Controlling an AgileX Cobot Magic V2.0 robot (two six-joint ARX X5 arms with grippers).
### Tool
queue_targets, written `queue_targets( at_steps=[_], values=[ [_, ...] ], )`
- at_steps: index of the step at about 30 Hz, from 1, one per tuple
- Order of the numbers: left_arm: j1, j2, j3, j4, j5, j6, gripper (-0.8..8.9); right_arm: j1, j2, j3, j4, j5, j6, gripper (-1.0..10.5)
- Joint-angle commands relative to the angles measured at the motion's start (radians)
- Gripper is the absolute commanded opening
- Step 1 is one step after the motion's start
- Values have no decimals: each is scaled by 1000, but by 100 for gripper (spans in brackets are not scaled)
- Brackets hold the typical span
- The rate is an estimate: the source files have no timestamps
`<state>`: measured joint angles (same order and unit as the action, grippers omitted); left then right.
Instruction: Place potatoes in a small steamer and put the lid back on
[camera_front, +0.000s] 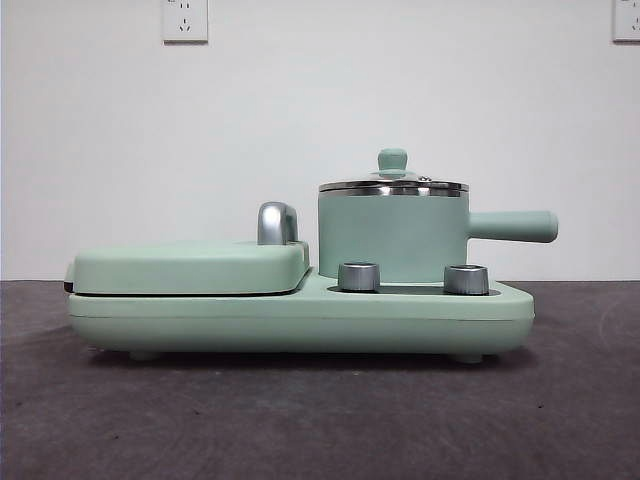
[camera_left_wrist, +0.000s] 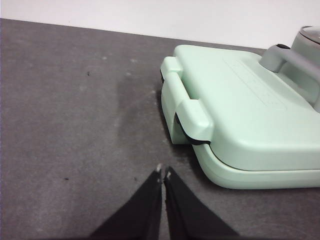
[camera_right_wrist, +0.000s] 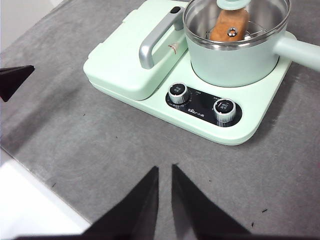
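1. Front view: shows the lid (camera_front: 393, 186) seated level on the small steamer (camera_front: 390, 240), which stands on the green base behind two steel dials (camera_front: 359, 276). Shows no gripper. Hides the pot's contents behind its opaque wall. Risks little here beyond a rim that is not fully seated, which cannot be judged from this side.
2. Left wrist view: puts the left gripper (camera_left_wrist: 163, 174) over bare counter (camera_left_wrist: 75, 125), fingers pressed together and holding nothing, near the griddle cover (camera_left_wrist: 250, 110) and its hinge. Could clip that hinge on a careless sweep toward the appliance and shove the whole base.
3. Right wrist view: places the right gripper (camera_right_wrist: 164, 170) well apart from the base, fingers nearly together with only a thin slit, empty. Reveals the potato (camera_right_wrist: 229, 25) through the glass, inside the pot. Looks done, as a judgement. Could knock the side handle (camera_right_wrist: 300, 47) on any further reach, turning the pot and unseating the lid.
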<state>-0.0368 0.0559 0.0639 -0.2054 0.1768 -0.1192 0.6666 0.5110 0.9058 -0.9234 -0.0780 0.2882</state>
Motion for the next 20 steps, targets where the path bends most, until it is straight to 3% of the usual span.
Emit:
queue_targets(
  at_steps=[1,20],
  values=[
    [0,-22,-26,11,-5,13,15,7,1,5,10,1,-8,37],
    [2,-53,-50,24,-49,13,15,7,1,5,11,1,-8,37]
  ],
)
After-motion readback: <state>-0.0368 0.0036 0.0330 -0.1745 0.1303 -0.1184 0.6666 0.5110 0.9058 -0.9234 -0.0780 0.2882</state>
